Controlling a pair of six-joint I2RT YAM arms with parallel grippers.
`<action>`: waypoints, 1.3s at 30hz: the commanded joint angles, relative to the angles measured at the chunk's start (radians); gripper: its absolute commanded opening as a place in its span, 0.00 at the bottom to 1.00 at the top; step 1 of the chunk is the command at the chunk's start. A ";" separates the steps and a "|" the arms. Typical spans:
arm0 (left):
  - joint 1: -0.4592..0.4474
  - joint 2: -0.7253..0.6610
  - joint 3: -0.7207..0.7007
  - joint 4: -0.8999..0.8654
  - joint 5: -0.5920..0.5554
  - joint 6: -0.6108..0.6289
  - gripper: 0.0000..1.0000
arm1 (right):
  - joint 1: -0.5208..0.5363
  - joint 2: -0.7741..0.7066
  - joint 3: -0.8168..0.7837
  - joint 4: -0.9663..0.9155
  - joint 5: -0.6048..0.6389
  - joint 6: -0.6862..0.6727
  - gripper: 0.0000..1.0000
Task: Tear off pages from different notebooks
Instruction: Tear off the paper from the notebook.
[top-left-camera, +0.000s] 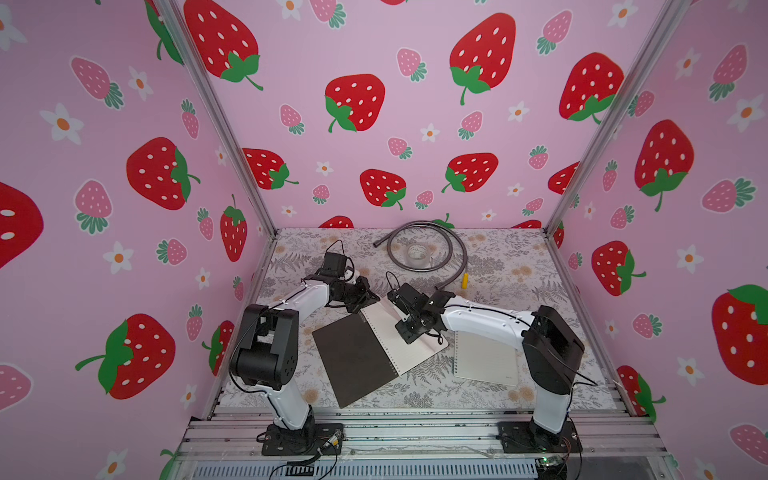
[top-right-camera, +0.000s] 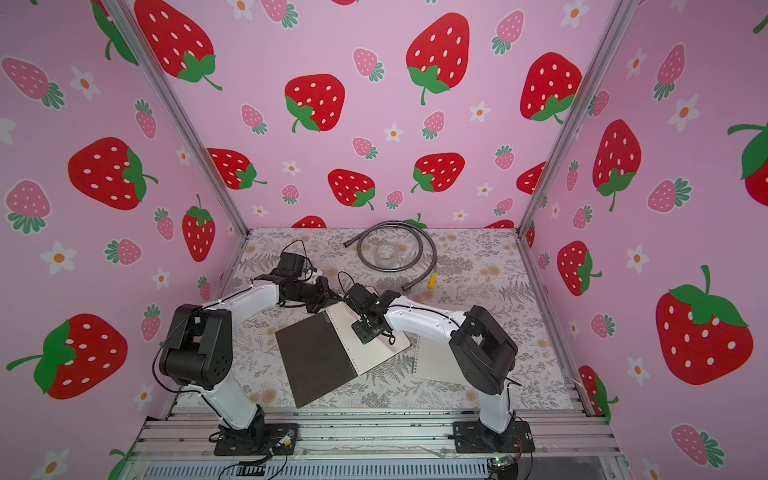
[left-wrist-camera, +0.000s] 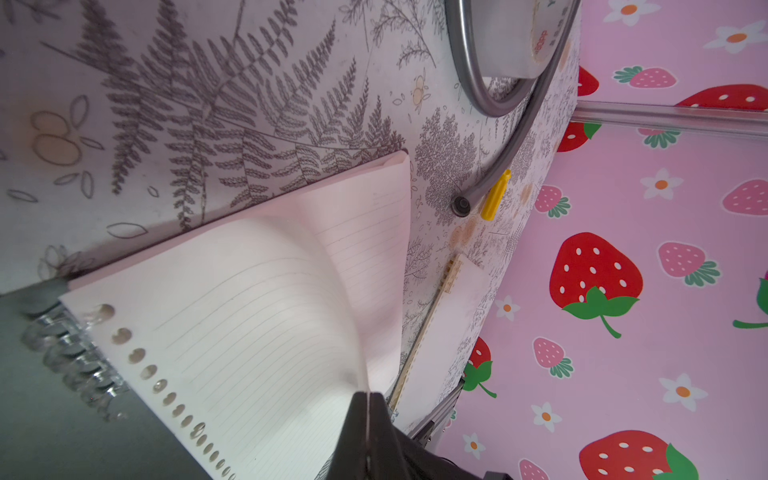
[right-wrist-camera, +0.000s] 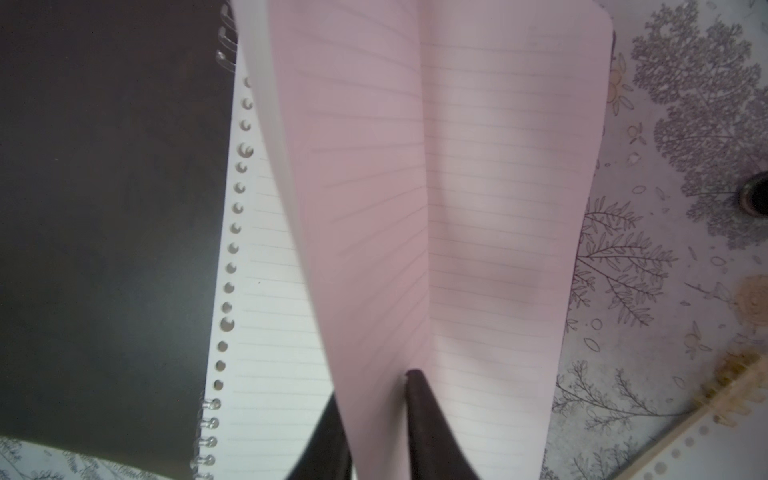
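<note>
The left gripper (left-wrist-camera: 368, 399) is pinching the lifted cream lined paper page (left-wrist-camera: 249, 299) of the open dark brown-grey spiral notebook (top-left-camera: 353, 357), which is lying mid-bench (top-left-camera: 519, 266). Its jaws are pressing together. The right gripper (right-wrist-camera: 372, 386) is standing spread, with the page passing loosely between its jaws. A clean tear is likely needing a steady pull away from the spiral.
</note>
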 joint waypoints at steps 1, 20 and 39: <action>-0.002 0.003 0.006 -0.024 0.002 0.019 0.00 | -0.001 -0.061 0.023 0.034 0.010 -0.014 0.46; -0.015 0.012 0.027 -0.053 -0.008 0.035 0.00 | 0.020 0.039 0.242 0.035 -0.145 -0.105 0.37; -0.025 0.013 0.044 -0.070 -0.013 0.042 0.00 | 0.016 0.140 0.302 0.038 -0.116 -0.109 0.29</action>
